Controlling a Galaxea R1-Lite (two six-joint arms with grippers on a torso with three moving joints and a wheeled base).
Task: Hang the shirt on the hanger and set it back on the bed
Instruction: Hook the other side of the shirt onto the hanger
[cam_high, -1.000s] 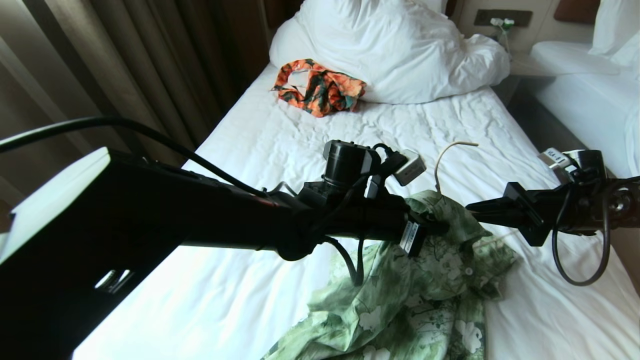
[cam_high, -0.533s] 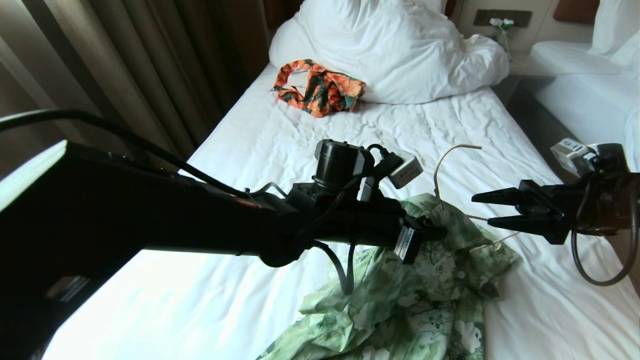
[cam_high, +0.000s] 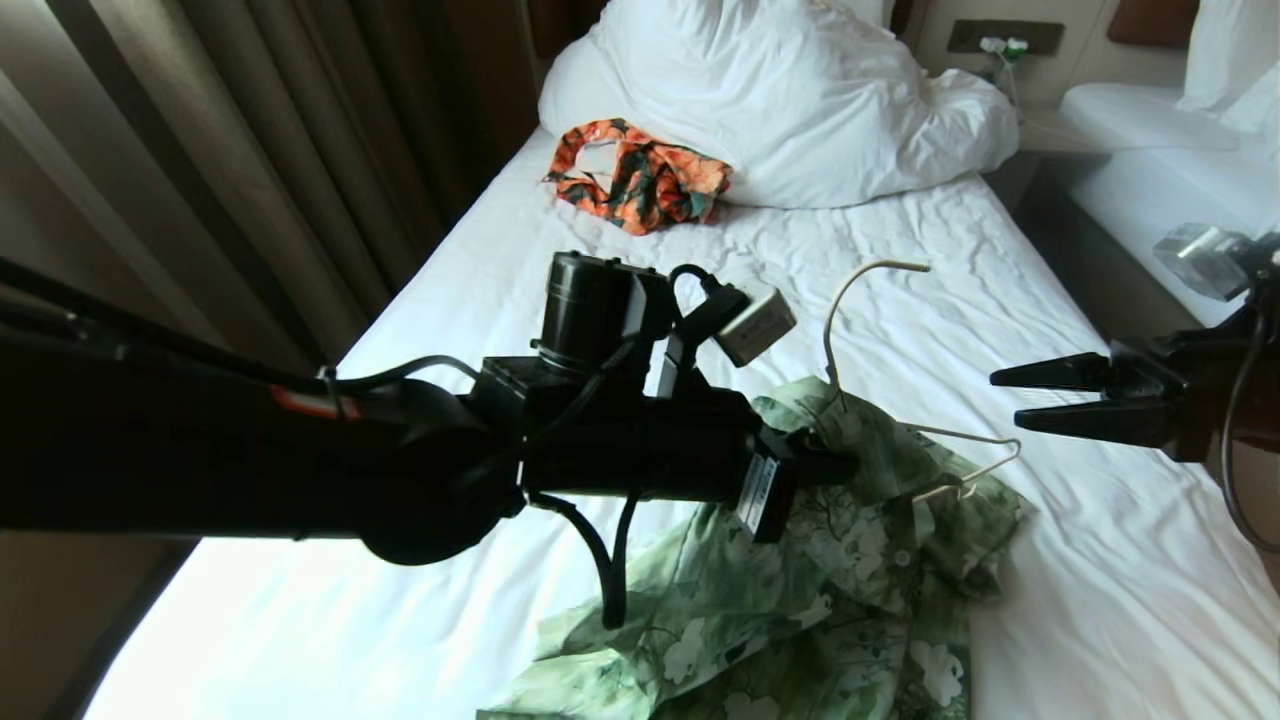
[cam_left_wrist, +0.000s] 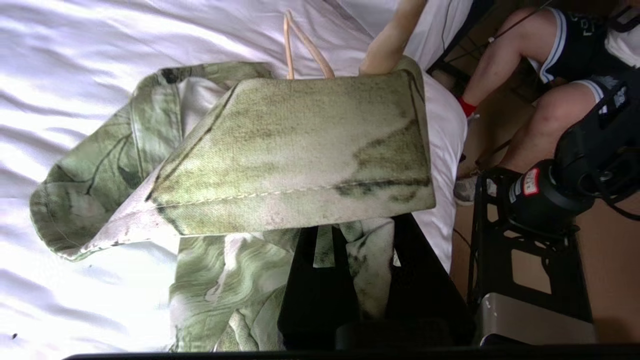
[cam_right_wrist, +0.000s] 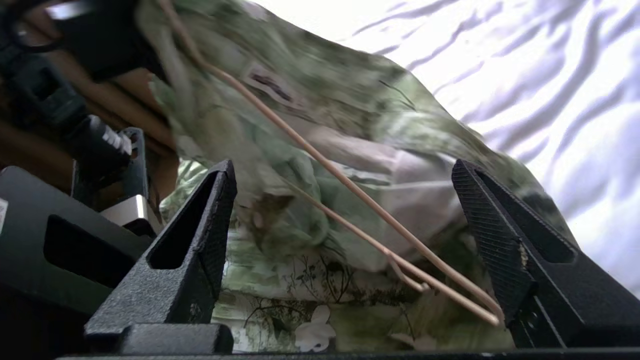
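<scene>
- Shirt (cam_high: 830, 560) cloth is thin and limp: I judge it light, quick to sag and slide off a smooth wire, so the collar or shoulder seam looks the safest hold.
- It sits right of centre in the lower half of the head view, partly lifted, with its lower part trailing on the bed (cam_high: 520, 290); its print is a green-and-white wash with dark leaf marks and white blossoms.
- Hanger (cam_high: 960, 440) is thin cream wire, probably stiff but springy; its hook rises above the collar near the frame's centre, one arm is under the cloth, and the other juts bare toward the right.
- Left gripper (cam_high: 845, 466), at centre, has its fingers pinched together on the shirt's collar area.
- Right gripper (cam_high: 1005, 398), at the right edge, has its fingers spread wide and empty, just beside the bare wire end.
- An orange patterned garment (cam_high: 640, 175) lies at upper centre by the pillows.
</scene>
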